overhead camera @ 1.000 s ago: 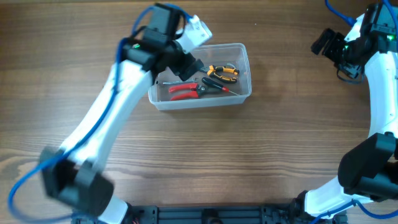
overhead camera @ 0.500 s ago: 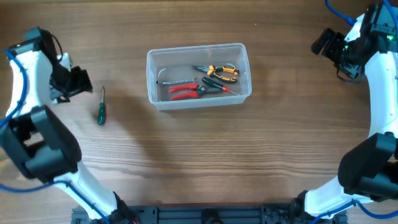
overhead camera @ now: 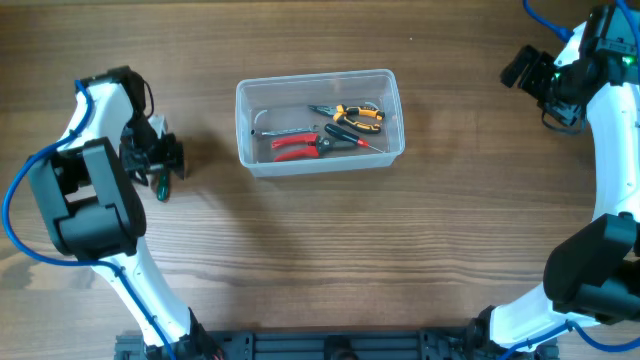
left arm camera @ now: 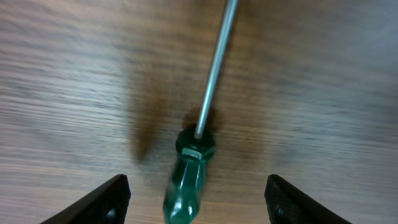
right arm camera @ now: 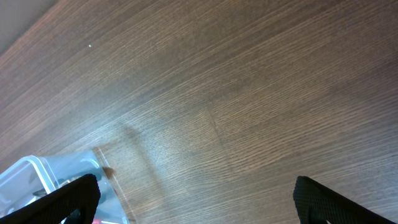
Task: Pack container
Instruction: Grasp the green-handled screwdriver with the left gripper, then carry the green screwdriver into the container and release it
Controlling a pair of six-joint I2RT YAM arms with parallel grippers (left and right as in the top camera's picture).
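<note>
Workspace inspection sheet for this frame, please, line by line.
Surface: wooden table, no spills seen.
Job's things: container upright, lidless, holding red pliers and orange pliers; green screwdriver lies outside on the table.
Clutter: nothing seen.
Grippers: left gripper open, astride the screwdriver handle; right gripper open, empty, away from the container.
Cables: blue cables loop beside both arms.
Surroundings: black frame at the near edge.

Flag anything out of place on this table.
The green-handled screwdriver lies on the bare wood left of the container, outside it, while the other hand tools are inside. The left gripper is open over its handle. Nothing looks spilled or damaged.
</note>
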